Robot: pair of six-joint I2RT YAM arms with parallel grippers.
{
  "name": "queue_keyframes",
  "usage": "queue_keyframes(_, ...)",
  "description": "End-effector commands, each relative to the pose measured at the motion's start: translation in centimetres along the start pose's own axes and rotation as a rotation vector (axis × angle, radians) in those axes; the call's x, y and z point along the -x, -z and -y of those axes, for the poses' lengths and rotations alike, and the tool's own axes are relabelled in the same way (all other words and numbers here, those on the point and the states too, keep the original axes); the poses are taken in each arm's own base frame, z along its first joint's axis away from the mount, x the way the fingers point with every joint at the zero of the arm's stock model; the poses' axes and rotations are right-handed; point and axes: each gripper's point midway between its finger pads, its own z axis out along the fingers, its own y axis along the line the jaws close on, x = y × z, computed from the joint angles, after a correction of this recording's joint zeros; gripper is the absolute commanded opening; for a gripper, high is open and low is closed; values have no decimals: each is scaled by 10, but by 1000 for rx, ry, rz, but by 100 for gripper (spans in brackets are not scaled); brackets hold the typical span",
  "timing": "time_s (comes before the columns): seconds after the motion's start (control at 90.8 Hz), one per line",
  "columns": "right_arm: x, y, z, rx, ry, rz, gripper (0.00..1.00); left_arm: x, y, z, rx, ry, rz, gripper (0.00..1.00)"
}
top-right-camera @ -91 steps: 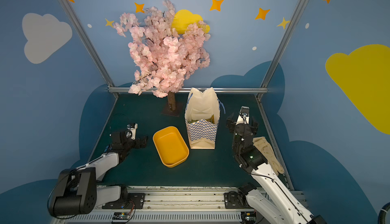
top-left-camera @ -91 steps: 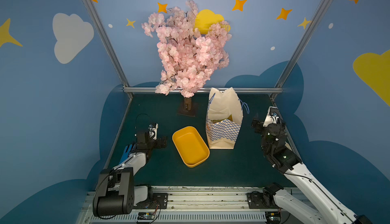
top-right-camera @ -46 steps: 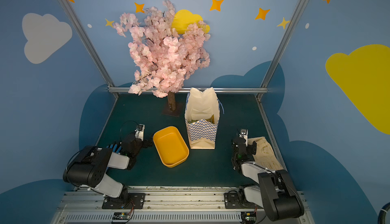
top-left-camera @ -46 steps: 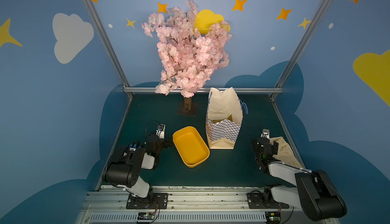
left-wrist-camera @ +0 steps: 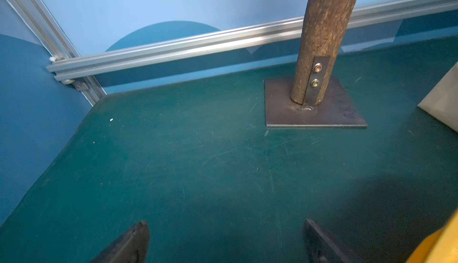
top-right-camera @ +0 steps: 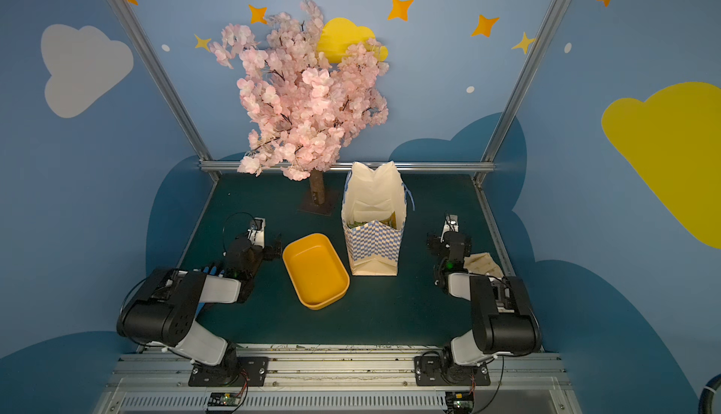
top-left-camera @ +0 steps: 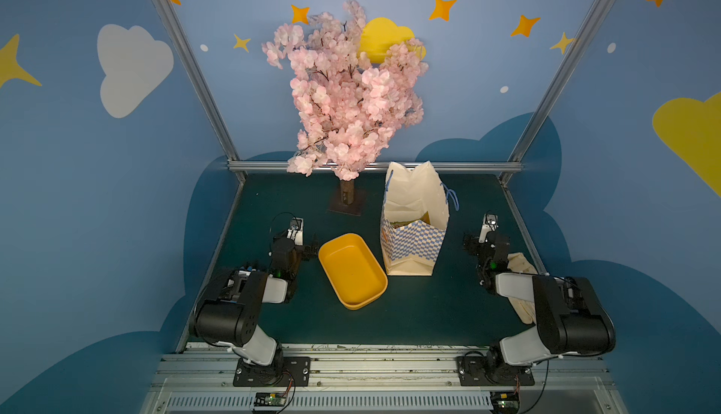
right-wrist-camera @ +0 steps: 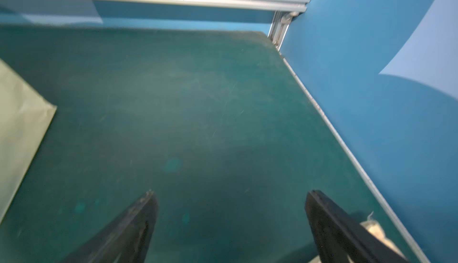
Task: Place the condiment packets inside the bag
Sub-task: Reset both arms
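**A:** Where are the condiment packets?

**B:** Down inside the bag. Both top views show a strip of green-and-yellow print low in its open mouth, behind the checkered front (only that strip shows, so I cannot count them).

**A:** And the bag?

**B:** It stands upright near the middle of the green table, with its blue cord handles hanging at the sides. The yellow tray lies just beside its base, on the left arm's side. I cannot tell whether they touch.

**A:** What is the left gripper doing?

**B:** It sits low over the table beside the tray. Its jaws are spread wide, with only green surface between them. Its wrist view looks toward the trunk of the pink tree, which is bolted to a flat metal plate.

**A:** And the right gripper?

**B:** Its jaws are also wide apart and hold nothing. It is low over the table on the bag's far side, well apart from it. A crumpled cream cloth lies beside that arm at the table's edge (the wrist view is a little blurred).
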Motion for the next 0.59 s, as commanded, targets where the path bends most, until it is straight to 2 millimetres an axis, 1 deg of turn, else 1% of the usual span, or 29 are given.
queue_keyframes(0.0, -24, 5, -14, 78, 15, -108, 98, -2, 2, -2, 3, 11, -11, 100)
queue_keyframes(0.584, -24, 5, -13, 79, 14, -109, 98, -2, 2, -2, 2, 11, -11, 100)
